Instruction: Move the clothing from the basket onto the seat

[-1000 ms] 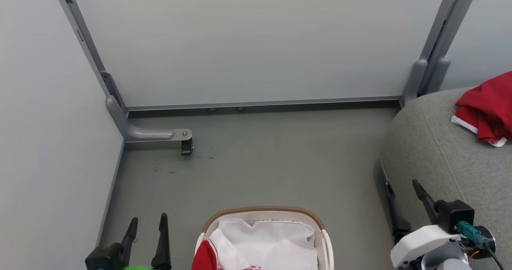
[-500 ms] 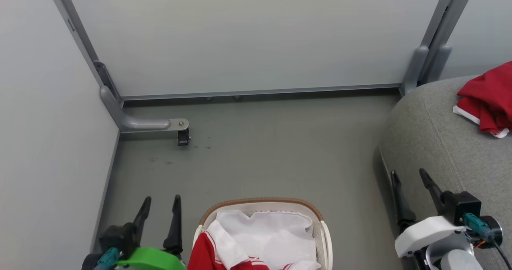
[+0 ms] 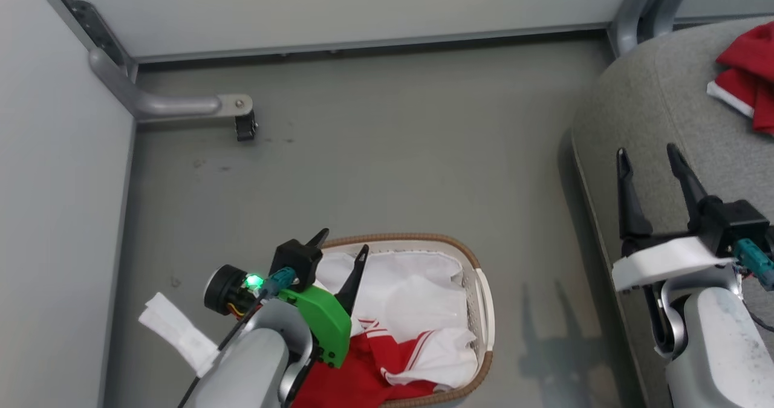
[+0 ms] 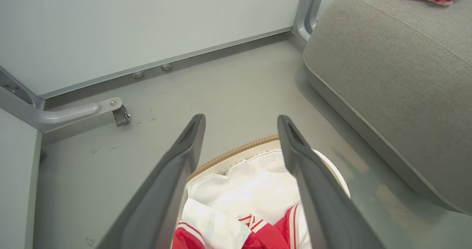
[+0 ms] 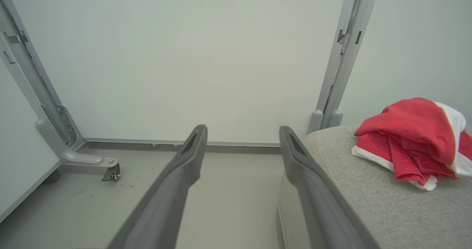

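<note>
The left gripper [image 3: 341,243] is held over the basket [image 3: 411,237], spread wide and empty; the right gripper [image 3: 646,151], also released, is poised by the seat [image 3: 653,106].

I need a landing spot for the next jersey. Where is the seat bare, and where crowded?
The seat is bare over its rounded near end, between the right gripper and the crumpled red garment farther back. That garment crowds the far part. The basket holds clothing and liner, with the open left gripper above it.
</note>
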`<state>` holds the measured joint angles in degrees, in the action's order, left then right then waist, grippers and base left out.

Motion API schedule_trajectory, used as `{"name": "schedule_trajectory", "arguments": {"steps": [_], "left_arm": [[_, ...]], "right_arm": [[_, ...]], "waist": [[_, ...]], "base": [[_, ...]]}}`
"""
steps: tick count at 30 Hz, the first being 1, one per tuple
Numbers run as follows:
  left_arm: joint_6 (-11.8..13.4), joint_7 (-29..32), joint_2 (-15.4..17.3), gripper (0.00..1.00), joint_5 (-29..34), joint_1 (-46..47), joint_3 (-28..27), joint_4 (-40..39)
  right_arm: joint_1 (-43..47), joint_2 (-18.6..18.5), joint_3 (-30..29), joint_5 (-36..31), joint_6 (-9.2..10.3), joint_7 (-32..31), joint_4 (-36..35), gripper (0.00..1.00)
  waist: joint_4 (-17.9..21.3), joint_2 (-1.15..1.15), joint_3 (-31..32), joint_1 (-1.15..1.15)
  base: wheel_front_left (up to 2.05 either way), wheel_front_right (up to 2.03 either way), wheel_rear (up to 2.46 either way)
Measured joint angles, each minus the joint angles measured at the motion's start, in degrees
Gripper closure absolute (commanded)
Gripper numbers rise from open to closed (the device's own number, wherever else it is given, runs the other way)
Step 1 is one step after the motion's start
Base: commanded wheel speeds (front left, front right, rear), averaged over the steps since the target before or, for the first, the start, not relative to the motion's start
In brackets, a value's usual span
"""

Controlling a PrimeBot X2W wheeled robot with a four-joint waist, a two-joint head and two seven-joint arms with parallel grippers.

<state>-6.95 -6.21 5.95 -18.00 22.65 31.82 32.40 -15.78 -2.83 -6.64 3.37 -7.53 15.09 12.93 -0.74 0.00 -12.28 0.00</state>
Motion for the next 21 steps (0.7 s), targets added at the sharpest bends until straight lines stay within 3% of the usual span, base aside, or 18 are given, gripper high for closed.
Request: {"name": "schedule_trajectory", "arguments": {"steps": [5,12,21], "left_arm": [[-0.35,1.71,-1.33,0.0,0.16,5.18,10.01,7.95],[-0.43,3.69,-1.71,0.0,-4.28,11.39,23.08,16.75],[-0.43,4.97,-1.13,0.0,-10.98,16.83,36.33,21.24]], "right_arm": [[-3.86,0.01,-2.36,-1.42,0.0,0.0,-2.52,0.0],[-7.42,0.0,-3.49,-1.25,0.0,0.01,-5.94,0.0],[-10.62,-0.01,-1.71,0.96,0.0,0.0,-8.67,0.0]], "waist": [[1.54,0.0,-6.12,0.0],[4.22,0.0,-14.3,0.01],[7.83,0.0,-23.54,0.01]], "base": [[0.0,0.0,0.0],[0.0,0.0,0.0],[0.0,0.0,0.0]]}}
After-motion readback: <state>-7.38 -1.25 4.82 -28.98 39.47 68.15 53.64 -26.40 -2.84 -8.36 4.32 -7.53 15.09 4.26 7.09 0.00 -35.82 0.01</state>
